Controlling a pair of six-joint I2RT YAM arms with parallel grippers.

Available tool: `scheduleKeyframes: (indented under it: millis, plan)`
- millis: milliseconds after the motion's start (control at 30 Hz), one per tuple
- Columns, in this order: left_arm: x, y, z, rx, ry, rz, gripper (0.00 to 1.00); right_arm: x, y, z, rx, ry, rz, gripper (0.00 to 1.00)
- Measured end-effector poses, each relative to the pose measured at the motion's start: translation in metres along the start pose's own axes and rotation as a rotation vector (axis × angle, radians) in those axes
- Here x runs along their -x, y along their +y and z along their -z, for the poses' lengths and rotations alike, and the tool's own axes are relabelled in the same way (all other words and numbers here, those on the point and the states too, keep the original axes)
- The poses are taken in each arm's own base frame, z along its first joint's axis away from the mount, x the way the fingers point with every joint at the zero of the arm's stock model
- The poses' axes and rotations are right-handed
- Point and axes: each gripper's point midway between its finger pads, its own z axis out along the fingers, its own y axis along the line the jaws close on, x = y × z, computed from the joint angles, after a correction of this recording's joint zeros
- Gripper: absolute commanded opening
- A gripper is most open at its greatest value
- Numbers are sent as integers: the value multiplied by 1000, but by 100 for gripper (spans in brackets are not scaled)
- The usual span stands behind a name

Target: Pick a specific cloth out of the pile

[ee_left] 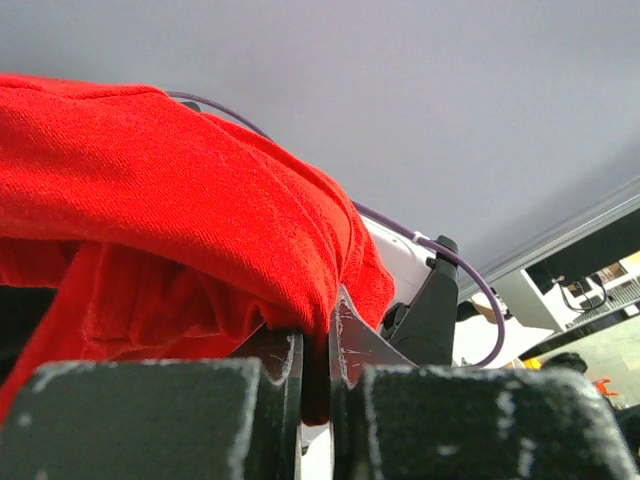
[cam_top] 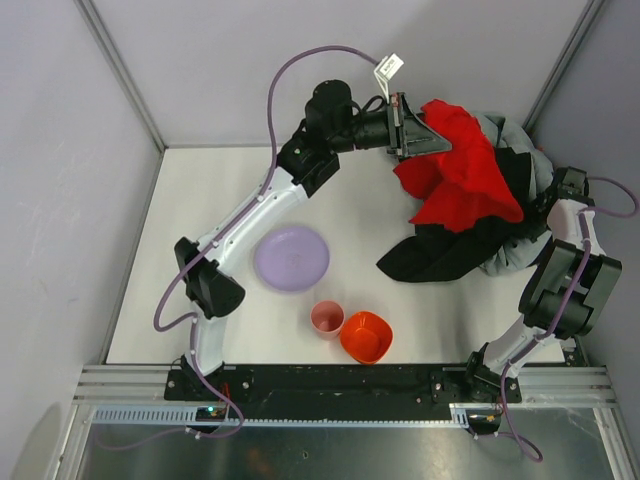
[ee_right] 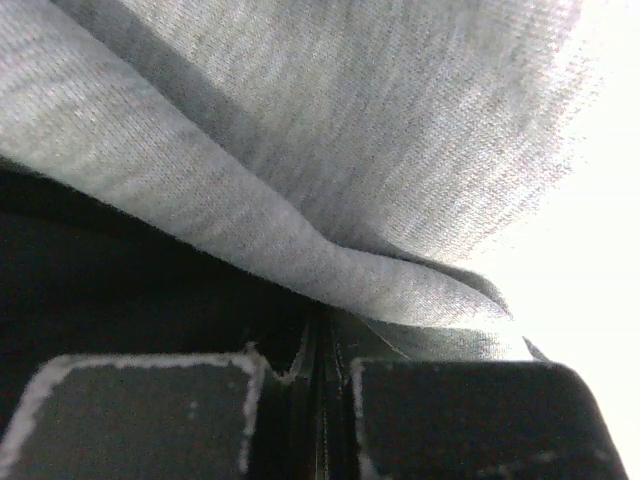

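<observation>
3 dishes stand nearest to us on the bench (cam_top: 200,200): an orange bowl (cam_top: 365,336), a pink cup (cam_top: 326,318) just beside it and a purple plate (cam_top: 291,258) behind, all apart from the work. Further, the right pincer (ee_right: 322,340) is closed on black fabric of the pile (cam_top: 470,250), we think to hold it down. Farthest, the left pincer (ee_left: 315,340) is clamped on the cloth (cam_top: 460,175), which hangs raised over the pile, so it can come free alone.

Wht table (cam_top: 200,200), gry walls (cam_top: 60,150), alu rail (cam_top: 130,383) at front
</observation>
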Motion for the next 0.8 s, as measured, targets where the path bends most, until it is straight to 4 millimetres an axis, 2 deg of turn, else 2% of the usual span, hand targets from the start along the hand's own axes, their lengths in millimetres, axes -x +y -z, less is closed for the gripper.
scheduleKeyframes:
  millis: [233,433,567,800]
  plan:
    - [-3,21,5,45,12,24,1,-4,-2,-1,0,8,0,0]
    - [-14,64,29,149,35,76,1,-8,-3,-1,4,14,2,0]
    - [-20,94,62,247,46,110,1,-10,-3,-1,11,16,7,0]
    - [-22,133,150,487,30,113,1,-15,-4,4,19,13,21,0]
